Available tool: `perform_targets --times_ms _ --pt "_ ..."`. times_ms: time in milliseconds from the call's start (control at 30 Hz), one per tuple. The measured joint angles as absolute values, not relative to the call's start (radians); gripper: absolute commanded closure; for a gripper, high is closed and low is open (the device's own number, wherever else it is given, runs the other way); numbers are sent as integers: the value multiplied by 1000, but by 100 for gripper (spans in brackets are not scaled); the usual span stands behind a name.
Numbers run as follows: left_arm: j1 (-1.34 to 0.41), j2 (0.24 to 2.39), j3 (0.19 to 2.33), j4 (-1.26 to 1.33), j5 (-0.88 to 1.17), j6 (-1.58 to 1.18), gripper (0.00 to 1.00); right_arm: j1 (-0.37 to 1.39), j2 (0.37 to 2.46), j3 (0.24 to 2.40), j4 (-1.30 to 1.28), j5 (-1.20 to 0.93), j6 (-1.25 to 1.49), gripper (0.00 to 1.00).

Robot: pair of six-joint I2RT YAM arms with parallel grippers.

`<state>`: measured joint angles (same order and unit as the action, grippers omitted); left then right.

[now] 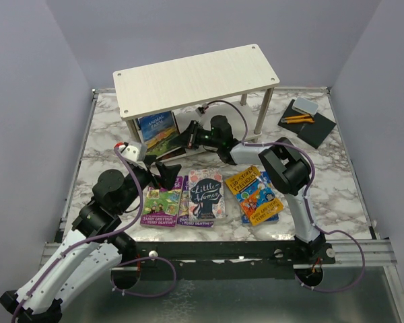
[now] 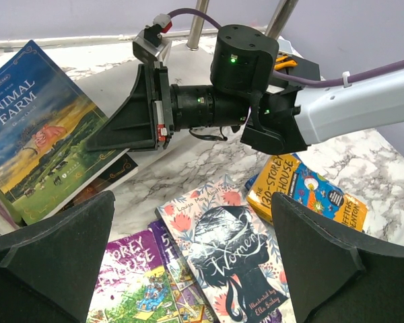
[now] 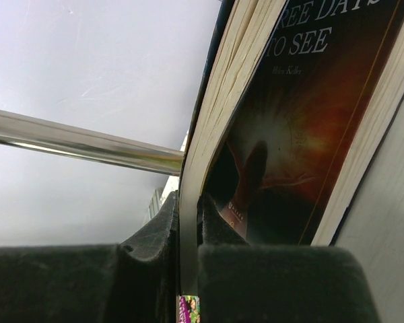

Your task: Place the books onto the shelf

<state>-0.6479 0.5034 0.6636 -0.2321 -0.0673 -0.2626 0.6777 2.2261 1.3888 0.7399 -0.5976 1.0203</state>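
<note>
Our right gripper [image 3: 188, 252] is shut tight on the edge of Animal Farm, with the jaws pinching its cover from both sides. That gripper reaches in low at the front of the shelf [image 1: 195, 77], under the top board. A dark book, "Three Days to See", sits there just behind Animal Farm [image 1: 157, 129], which leans tilted under the board toward the shelf's left end. We cannot tell whether Animal Farm rests on the lower board or hangs clear of it.

Our left gripper [image 1: 163, 173] stands wide open and holds nothing, hovering near the shelf's front, left of the right gripper.

Further out from the shelf, more books lie flat on the table [image 1: 337, 182]. We see a purple book [image 1: 161, 200], then Little Women [image 1: 207, 194] overlapping a second purple book [image 1: 184, 214], and an orange book [image 1: 254, 190] on top of a blue book [image 1: 273, 217]. A black pad [image 1: 308, 124] with pencils [image 1: 297, 119] lies just off the shelf's right end.
</note>
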Motion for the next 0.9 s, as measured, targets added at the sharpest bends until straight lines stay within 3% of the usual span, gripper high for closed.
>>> perform_targets --times_ms 767,900 --pt "-648 504 664 -232 -67 -260 1 678 2222 1334 749 -562 1022 99" --pt "-648 504 664 -232 -67 -260 1 679 2222 1334 745 -562 1019 87"
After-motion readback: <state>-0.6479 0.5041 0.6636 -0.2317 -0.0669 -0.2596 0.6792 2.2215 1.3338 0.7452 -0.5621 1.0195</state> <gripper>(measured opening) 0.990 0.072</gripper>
